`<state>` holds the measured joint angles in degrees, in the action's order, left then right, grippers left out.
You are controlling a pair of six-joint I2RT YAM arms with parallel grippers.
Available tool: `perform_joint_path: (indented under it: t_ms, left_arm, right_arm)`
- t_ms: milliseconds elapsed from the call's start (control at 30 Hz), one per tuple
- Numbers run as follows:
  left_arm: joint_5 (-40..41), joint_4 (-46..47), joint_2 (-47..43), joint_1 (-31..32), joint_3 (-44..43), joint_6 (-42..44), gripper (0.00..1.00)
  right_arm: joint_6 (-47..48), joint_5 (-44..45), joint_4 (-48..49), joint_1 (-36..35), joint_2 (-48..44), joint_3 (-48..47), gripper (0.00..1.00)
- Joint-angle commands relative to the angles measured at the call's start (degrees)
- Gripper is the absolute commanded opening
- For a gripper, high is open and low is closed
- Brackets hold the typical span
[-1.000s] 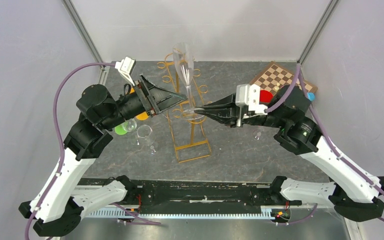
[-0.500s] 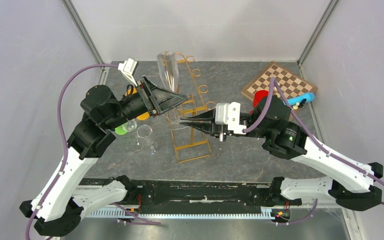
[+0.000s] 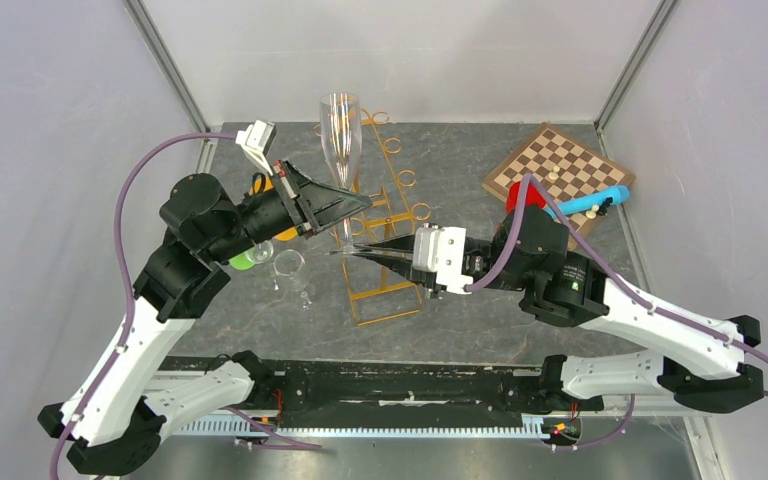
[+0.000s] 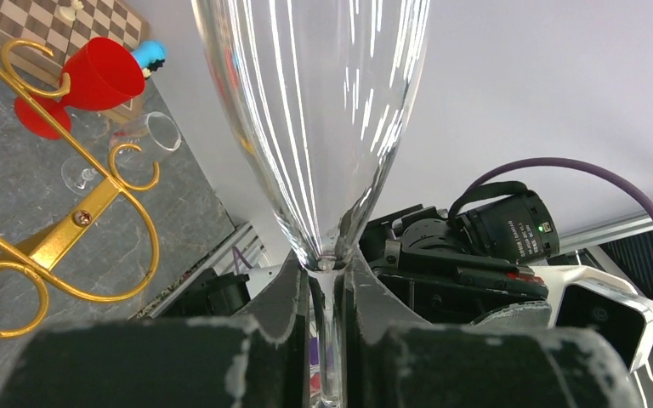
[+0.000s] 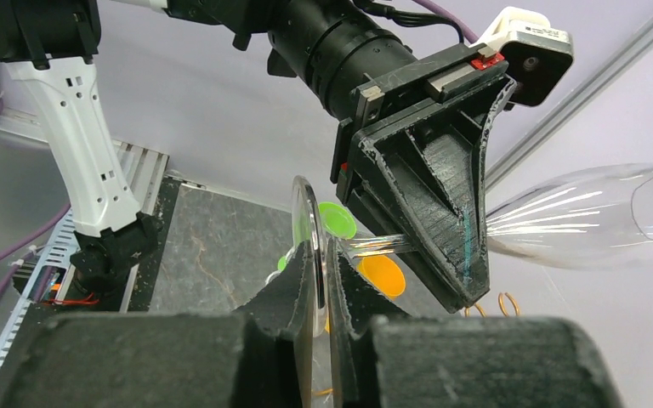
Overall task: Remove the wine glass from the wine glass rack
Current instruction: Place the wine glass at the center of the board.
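Overhead, dark slate tabletop (image 3: 480, 310), grey walls (image 3: 50, 120), left pincer (image 3: 363, 203) clamped on wine glass (image 3: 340, 130) stem, right pincer (image 3: 347, 252) pinching its foot.

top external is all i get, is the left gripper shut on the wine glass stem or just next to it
observer: the left wrist view shows the left gripper shut on the stem, right under the bowl of the wine glass.
operator: and what is the right one gripping
observer: the right wrist view shows the right gripper pinching the glass's round foot edge-on.
operator: any rack wire touching the stem
observer: none in the left wrist view; the wine glass rack sits off to one side, apart from the glass.
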<state>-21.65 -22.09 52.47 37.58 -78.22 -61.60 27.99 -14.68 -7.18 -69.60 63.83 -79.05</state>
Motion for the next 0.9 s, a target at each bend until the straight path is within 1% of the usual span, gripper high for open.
perform_joint_path:
  t_ms: [0, 100, 167, 233, 300, 467, 600, 700, 867]
  left_arm:
    - [-2.21, 2.11, -0.88, -0.32, -0.12, 0.38, 0.02]
    - [-2.93, 2.01, -0.95, -0.26, -0.01, 0.88, 0.02]
    - [-3.21, 1.53, -1.18, -0.32, -0.01, 1.43, 0.02]
    - [-3.56, 0.95, -1.47, -0.27, -0.01, 2.28, 0.02]
    - [-4.03, 0.2, -1.67, -0.32, -0.01, 3.19, 0.02]
    - [-6.34, -2.55, -2.0, -0.27, 0.33, 5.79, 0.02]
    - [-9.59, -6.53, -2.61, -0.3, 0.3, 10.34, 0.02]
    - [-12.09, -11.42, -3.43, -0.32, -0.55, 15.15, 0.02]
    - [-14.24, -19.18, -5.06, -0.32, -1.21, 22.38, 0.02]
  right_arm:
    - [1.01, 4.9, 1.65, -0.88, -1.37, -0.07, 0.05]
    - [0.81, 5.22, 0.49, -1.21, -2.13, 0.01, 0.26]
    - [0.51, 5.01, -0.28, -1.26, -3.0, 0.03, 0.42]
    - [0.17, 4.6, -1.24, -1.24, -4.02, -0.18, 0.53]
    - [-0.08, 5.19, -1.95, -1.24, -5.21, -0.23, 0.56]
    - [-1.89, 11.13, -5.19, -1.24, -5.89, -1.53, 0.57]
    - [-4.72, 13.33, -8.24, -1.28, -5.14, -4.16, 0.58]
    - [-7.48, 14.32, -12.4, -1.26, -3.05, -9.14, 0.58]
    - [-12.7, 13.53, -20.16, -1.24, 1.52, -18.58, 0.58]
